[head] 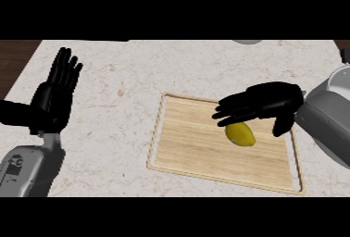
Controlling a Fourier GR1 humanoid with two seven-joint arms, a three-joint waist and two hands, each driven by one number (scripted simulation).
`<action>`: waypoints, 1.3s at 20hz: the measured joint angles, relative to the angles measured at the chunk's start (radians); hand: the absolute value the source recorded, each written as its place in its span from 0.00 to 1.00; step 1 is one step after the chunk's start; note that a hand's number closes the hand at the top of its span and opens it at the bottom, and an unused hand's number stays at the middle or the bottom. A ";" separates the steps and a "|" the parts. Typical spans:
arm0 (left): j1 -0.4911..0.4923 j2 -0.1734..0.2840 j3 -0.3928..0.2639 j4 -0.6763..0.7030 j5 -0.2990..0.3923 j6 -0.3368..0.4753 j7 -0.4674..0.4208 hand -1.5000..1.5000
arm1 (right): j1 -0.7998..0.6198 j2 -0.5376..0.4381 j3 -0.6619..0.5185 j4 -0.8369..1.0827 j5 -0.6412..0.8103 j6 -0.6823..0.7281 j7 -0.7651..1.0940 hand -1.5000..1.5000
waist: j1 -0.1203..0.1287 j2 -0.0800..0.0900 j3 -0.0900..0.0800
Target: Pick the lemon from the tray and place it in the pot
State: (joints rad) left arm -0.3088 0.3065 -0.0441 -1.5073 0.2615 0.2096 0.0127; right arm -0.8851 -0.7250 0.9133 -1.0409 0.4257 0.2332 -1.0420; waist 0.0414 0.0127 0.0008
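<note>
The right hand (263, 105) is hovering half-curled, holding nothing, just over the lemon (240, 134) on the wooden tray (198, 152), risking nudging the rounded fruit away from under its fingers

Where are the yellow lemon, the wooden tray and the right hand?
Yellow lemon (241, 134): head view, on its exposed middle below the fingers.
Light wooden tray (198, 139): head view, on bare board left of the lemon.
Black right hand (268, 102): head view, on the back of the hand, above the lemon.
</note>
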 measured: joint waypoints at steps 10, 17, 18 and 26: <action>0.045 -0.018 0.010 -0.008 -0.016 -0.011 -0.027 0.50 | -0.009 0.098 0.019 0.129 0.080 -0.068 -0.020 0.00 | -0.019 -0.007 0.000; 0.034 -0.014 0.027 -0.016 -0.015 -0.023 0.001 0.50 | 0.005 0.223 0.029 0.251 0.138 -0.110 -0.025 0.00 | -0.018 -0.007 0.000; 0.029 -0.019 0.027 -0.005 -0.019 -0.023 -0.008 0.50 | 0.005 0.238 0.031 0.270 0.147 -0.117 -0.030 0.00 | -0.019 -0.006 0.000; 0.029 -0.022 0.038 -0.024 -0.030 -0.024 0.008 0.50 | 0.012 0.280 0.046 0.287 0.204 -0.142 -0.050 1.00 | -0.023 -0.017 -0.008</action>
State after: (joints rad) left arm -0.2793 0.2847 -0.0062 -1.5310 0.2314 0.1853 0.0205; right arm -0.8734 -0.4446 0.9592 -0.7534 0.6294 0.0907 -1.0920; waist 0.0188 -0.0038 -0.0075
